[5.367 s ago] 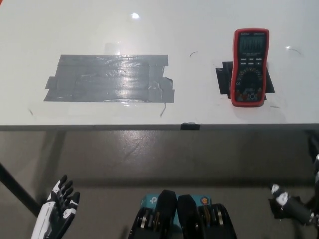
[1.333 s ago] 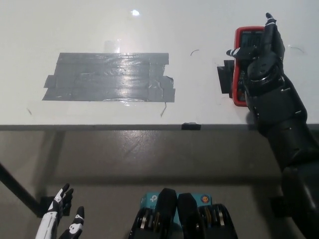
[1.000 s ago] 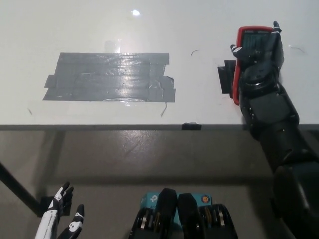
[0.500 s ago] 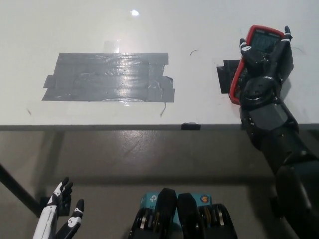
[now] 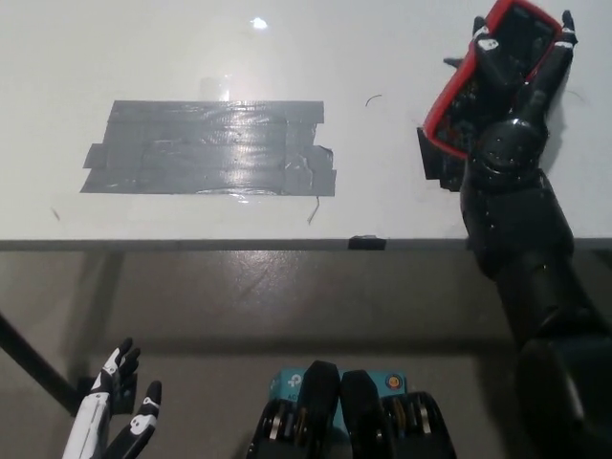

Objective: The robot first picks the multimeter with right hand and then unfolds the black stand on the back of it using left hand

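Red multimeter (image 5: 483, 76) sits at the upper right of the head view, tilted so its top end leans toward the right and its lower end toward the left, face with dark screen turned up to the camera. It is gripped in the black right robot hand (image 5: 512, 96), which comes up from below and behind it: fingers (image 5: 485, 43) wrap over the left side near the screen, another fingertip shows at the right top corner, so the hand is clamped on the multimeter. Meter's lower red edge juts out to the left of the hand, over the black tape patch (image 5: 432, 153) on the table (image 5: 287, 48); whether it touches the table cannot be told. The black stand on the back is hidden. Black forearm runs down past the table's front edge to the bottom right. Well to the left on the table lies a wide grey tape patch (image 5: 210, 148), apart from the meter. White left robot hand (image 5: 110, 421) rests low at the bottom left, below the table edge, fingers spread apart and holding nothing.
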{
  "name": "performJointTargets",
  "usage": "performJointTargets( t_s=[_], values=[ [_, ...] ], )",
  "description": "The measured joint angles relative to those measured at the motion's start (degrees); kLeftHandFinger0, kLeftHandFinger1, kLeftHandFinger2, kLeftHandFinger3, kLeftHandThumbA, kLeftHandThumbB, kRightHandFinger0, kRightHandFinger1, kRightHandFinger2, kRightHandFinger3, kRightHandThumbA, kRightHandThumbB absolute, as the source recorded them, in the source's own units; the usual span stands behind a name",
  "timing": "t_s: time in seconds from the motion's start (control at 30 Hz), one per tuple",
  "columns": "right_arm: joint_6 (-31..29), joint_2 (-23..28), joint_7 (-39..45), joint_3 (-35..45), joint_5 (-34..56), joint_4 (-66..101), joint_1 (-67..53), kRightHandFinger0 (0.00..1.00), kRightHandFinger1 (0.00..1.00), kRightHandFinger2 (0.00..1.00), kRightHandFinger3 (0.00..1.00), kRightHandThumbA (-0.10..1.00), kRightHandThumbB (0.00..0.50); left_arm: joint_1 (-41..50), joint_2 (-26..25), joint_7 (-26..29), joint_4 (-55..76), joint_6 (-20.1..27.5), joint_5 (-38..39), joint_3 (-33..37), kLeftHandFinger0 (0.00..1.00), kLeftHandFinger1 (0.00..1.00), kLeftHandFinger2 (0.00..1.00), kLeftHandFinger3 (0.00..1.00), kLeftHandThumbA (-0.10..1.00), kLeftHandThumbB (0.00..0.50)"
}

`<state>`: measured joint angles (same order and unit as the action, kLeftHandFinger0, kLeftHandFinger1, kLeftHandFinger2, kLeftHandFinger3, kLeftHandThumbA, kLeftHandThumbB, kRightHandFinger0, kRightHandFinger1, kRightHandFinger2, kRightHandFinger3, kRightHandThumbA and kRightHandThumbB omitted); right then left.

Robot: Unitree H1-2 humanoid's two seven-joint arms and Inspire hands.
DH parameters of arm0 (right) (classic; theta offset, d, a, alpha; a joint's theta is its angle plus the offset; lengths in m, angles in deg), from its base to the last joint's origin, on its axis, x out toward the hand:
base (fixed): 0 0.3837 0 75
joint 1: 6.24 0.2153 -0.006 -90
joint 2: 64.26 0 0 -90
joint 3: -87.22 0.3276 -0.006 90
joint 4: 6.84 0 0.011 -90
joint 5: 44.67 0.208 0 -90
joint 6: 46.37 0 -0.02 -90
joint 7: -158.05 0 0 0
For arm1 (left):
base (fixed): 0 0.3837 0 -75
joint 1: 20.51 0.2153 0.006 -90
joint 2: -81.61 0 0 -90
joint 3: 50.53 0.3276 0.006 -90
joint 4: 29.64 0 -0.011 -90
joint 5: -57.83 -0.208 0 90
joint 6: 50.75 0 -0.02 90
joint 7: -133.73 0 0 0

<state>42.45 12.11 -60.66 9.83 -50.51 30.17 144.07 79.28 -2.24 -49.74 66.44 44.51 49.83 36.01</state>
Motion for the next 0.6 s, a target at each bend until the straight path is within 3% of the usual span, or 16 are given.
performJointTargets(
  t_s=[0.1,0.17,0.2,0.23,0.27,0.37,0.43,0.47,0.5,0.53,0.6],
  values=[
    [0.81,-1.42,1.41,1.0,2.6,6.15,-2.66,0.0,0.25,0.75,0.91,-0.1,0.087,0.12,0.02,-0.01,0.0,-0.04,0.02,0.0,1.0,1.0,1.0,1.0,0.51,0.095],
    [1.72,-2.47,2.13,1.55,4.32,9.91,-4.66,0.0,0.21,0.73,0.97,-0.1,0.047,0.27,0.06,-0.01,0.02,-0.07,0.03,0.02,1.0,1.0,1.0,1.0,0.49,0.097],
    [2.2,-2.91,2.46,1.76,5.22,11.5,-5.55,0.0,0.2,0.69,0.95,-0.1,0.028,0.32,0.08,-0.01,0.02,-0.07,0.03,0.04,1.0,1.0,1.0,1.0,0.52,0.111],
    [2.6,-3.24,2.68,1.9,5.81,12.69,-6.3,0.0,0.2,0.7,0.94,-0.1,0.041,0.35,0.09,-0.02,0.04,-0.07,0.04,0.04,1.0,1.0,1.0,1.0,0.56,0.121],
    [3.09,-3.65,2.97,2.03,6.7,14.29,-7.28,0.0,0.22,0.71,1.0,-0.1,0.039,0.39,0.1,-0.02,0.1,-0.07,0.05,0.06,1.0,1.0,1.0,1.0,0.54,0.133],
    [4.93,-5.14,3.79,2.56,10.07,19.54,-10.62,0.0,0.34,0.82,1.0,-0.1,0.048,0.56,0.14,-0.03,1.08,-0.07,0.17,0.1,1.0,1.0,1.0,1.0,0.47,0.146],
    [6.17,-5.89,4.19,2.97,12.47,22.8,-12.62,0.0,0.38,0.84,1.0,-0.1,0.07,0.52,0.18,-0.03,2.63,-0.1,0.3,0.13,1.0,1.0,1.0,1.0,0.5,0.155],
    [6.69,-6.2,4.29,3.14,13.45,24.06,-13.39,0.0,0.37,0.79,1.0,-0.1,0.078,0.46,0.2,-0.03,3.23,-0.1,0.34,0.13,1.0,1.0,1.0,1.0,0.58,0.181],
    [7.52,-6.75,4.38,3.38,15.04,26.06,-14.81,0.0,0.36,0.78,1.0,-0.1,0.089,0.27,0.22,-0.04,4.3,-0.11,0.4,0.15,0.97,1.0,1.0,1.0,0.6,0.188],
    [8.09,-6.97,4.39,3.52,16.0,27.27,-15.48,0.0,0.35,0.77,1.0,-0.1,0.082,0.09,0.23,-0.04,4.8,-0.12,0.43,0.15,0.95,1.0,1.0,1.0,0.67,0.227],
    [9.24,-7.57,4.4,3.71,18.09,30.16,-17.39,0.0,0.34,0.74,1.0,-0.1,0.065,-0.55,0.25,-0.04,6.31,-0.19,0.48,0.15,0.9,1.0,1.0,1.0,0.73,0.231]
  ],
)
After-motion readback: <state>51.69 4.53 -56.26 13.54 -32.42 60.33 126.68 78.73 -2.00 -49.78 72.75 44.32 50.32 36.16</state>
